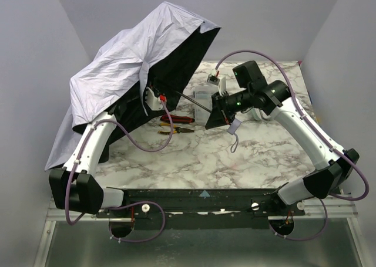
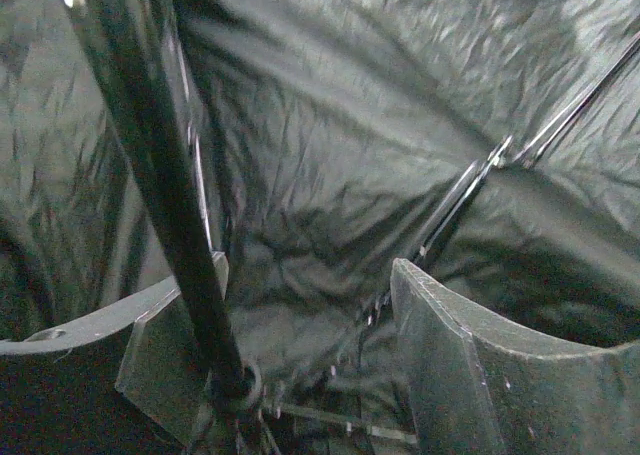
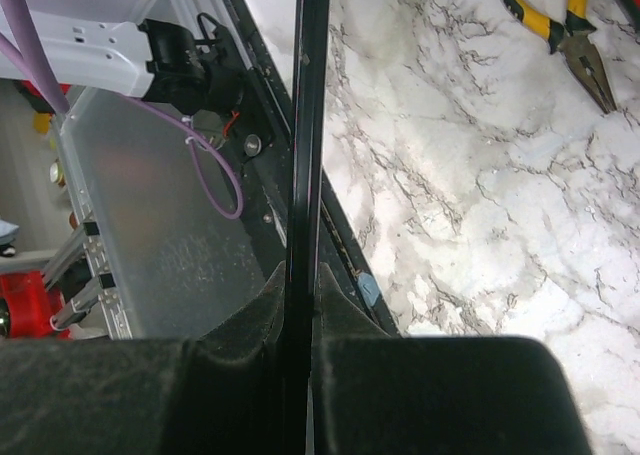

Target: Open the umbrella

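The umbrella's pale lavender canopy (image 1: 129, 56) is spread and tilted over my left arm at the back left, with its black underside (image 2: 330, 145) facing the table. Its thin black shaft (image 1: 194, 101) runs right to my right gripper (image 1: 216, 115), which is shut on the shaft (image 3: 305, 125). The lavender handle strap (image 1: 234, 139) hangs below that gripper. My left gripper (image 2: 305, 275) is under the canopy with its jaws wide apart. The shaft (image 2: 150, 175) lies beside its left finger (image 2: 165, 320), and no grip on it shows. The mint-green case is out of view.
Yellow-handled pliers (image 1: 176, 129) and a red-handled tool (image 1: 174, 119) lie on the marble table (image 1: 200, 155) under the shaft. The pliers also show in the right wrist view (image 3: 572, 35). A clear plastic box (image 1: 202, 95) sits behind the shaft. Walls stand close on both sides.
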Controlling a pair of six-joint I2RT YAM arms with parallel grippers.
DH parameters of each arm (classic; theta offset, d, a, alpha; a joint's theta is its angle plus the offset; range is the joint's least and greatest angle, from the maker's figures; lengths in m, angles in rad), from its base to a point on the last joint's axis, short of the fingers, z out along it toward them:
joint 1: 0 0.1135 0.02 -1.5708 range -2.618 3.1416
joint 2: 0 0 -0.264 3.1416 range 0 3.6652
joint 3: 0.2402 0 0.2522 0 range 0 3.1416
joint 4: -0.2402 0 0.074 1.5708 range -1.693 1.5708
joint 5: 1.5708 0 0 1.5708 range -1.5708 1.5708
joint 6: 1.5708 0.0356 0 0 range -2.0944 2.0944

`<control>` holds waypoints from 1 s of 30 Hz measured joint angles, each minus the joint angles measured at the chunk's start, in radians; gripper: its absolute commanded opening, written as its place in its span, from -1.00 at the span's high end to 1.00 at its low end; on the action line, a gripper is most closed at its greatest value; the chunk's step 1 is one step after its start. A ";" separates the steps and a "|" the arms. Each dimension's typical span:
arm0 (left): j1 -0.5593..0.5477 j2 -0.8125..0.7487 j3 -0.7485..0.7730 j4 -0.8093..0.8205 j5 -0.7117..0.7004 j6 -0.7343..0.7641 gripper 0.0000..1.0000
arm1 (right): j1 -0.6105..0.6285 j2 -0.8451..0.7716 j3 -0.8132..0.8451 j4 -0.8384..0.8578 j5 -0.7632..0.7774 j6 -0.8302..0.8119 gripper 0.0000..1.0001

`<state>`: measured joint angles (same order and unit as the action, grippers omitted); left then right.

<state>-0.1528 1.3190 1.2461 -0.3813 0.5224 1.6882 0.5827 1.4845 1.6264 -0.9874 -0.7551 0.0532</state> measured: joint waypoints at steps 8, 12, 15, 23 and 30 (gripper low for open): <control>-0.010 0.019 -0.100 0.239 -0.143 -0.100 0.19 | 0.000 -0.003 -0.020 0.006 0.051 0.009 1.00; -0.005 0.064 -0.069 0.297 -0.148 -0.136 0.47 | 0.000 -0.003 -0.020 0.022 0.061 0.010 1.00; 0.004 0.096 -0.040 0.324 -0.145 -0.149 0.53 | 0.000 -0.003 -0.020 0.031 0.063 0.011 1.00; 0.025 0.215 0.094 0.332 -0.091 -0.130 1.00 | -0.009 -0.004 -0.043 0.095 0.087 -0.002 0.98; 0.076 0.205 0.132 0.254 0.020 -0.097 1.00 | -0.008 -0.007 -0.082 0.163 0.087 -0.053 0.34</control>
<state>-0.0769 1.5238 1.3777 -0.1272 0.5426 1.5917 0.5751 1.4776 1.5440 -0.8242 -0.6678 0.0002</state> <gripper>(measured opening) 0.181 0.268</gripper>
